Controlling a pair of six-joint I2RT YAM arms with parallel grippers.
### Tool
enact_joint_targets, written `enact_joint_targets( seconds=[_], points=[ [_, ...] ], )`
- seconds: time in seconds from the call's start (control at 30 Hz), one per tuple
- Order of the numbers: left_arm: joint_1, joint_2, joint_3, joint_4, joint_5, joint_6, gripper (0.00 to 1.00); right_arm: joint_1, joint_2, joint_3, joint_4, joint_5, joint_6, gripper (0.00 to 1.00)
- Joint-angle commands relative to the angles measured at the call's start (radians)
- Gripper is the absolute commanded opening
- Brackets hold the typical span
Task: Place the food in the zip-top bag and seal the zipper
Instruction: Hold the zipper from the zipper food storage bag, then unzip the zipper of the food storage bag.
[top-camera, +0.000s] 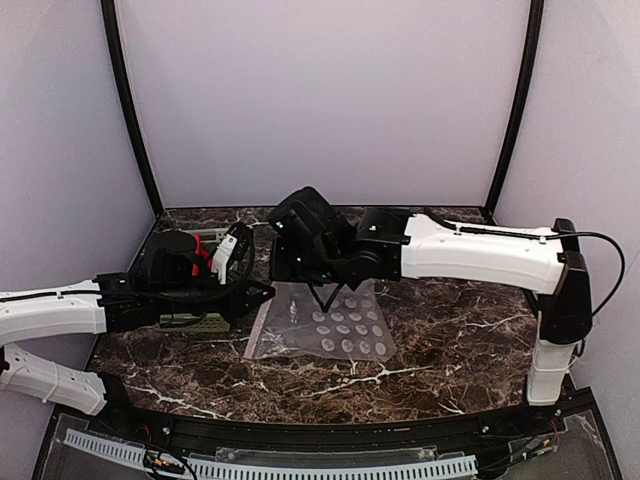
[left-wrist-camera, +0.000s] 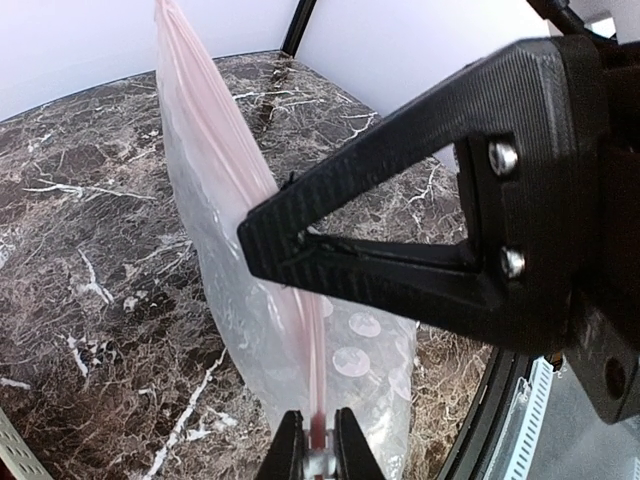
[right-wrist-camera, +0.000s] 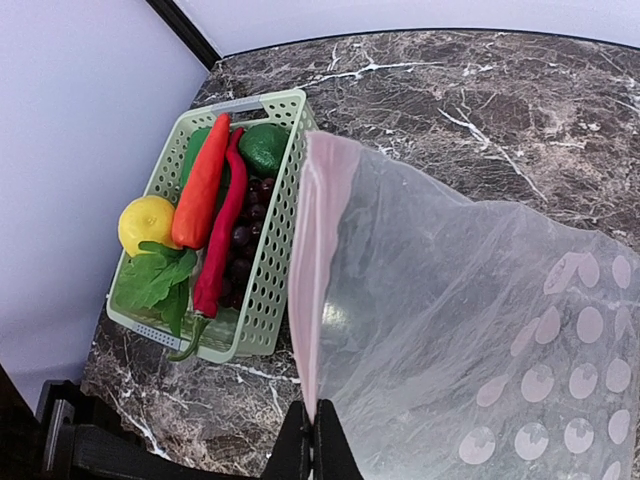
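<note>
The zip-top bag (top-camera: 335, 328) lies on the marble between the arms, clear with white dots, its mouth edge lifted. My left gripper (left-wrist-camera: 318, 447) is shut on the pinkish zipper (left-wrist-camera: 215, 130) at one end. My right gripper (right-wrist-camera: 315, 447) is shut on the same zipper (right-wrist-camera: 313, 260) at the other end; its black fingers (left-wrist-camera: 300, 240) pinch the strip further along in the left wrist view. The food sits in a pale green basket (right-wrist-camera: 272, 250) beside the bag: a yellow lemon (right-wrist-camera: 146, 222), red chili peppers (right-wrist-camera: 222, 240), a green leafy vegetable (right-wrist-camera: 152, 280). No food shows inside the bag (right-wrist-camera: 470, 320).
The basket (top-camera: 192, 322) is mostly hidden under my left arm in the top view. Dark grapes (right-wrist-camera: 246, 232) and a round green fruit (right-wrist-camera: 264, 148) also lie in it. Walls enclose the marble table (top-camera: 450, 350) on three sides; a black rail (top-camera: 320, 432) runs along the near edge.
</note>
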Motion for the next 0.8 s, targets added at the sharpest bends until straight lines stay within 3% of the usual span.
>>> enact_joint_targets(
  seconds=[0.0,0.77],
  points=[
    [-0.028,-0.016,-0.077,-0.178,0.064,-0.001,0.05,-0.046,-0.020,0.062,0.045,0.213,0.006,0.00],
    [-0.034,-0.121,-0.151,-0.247,0.144,-0.043,0.06,-0.084,0.000,0.132,0.080,0.285,-0.076,0.00]
  ],
)
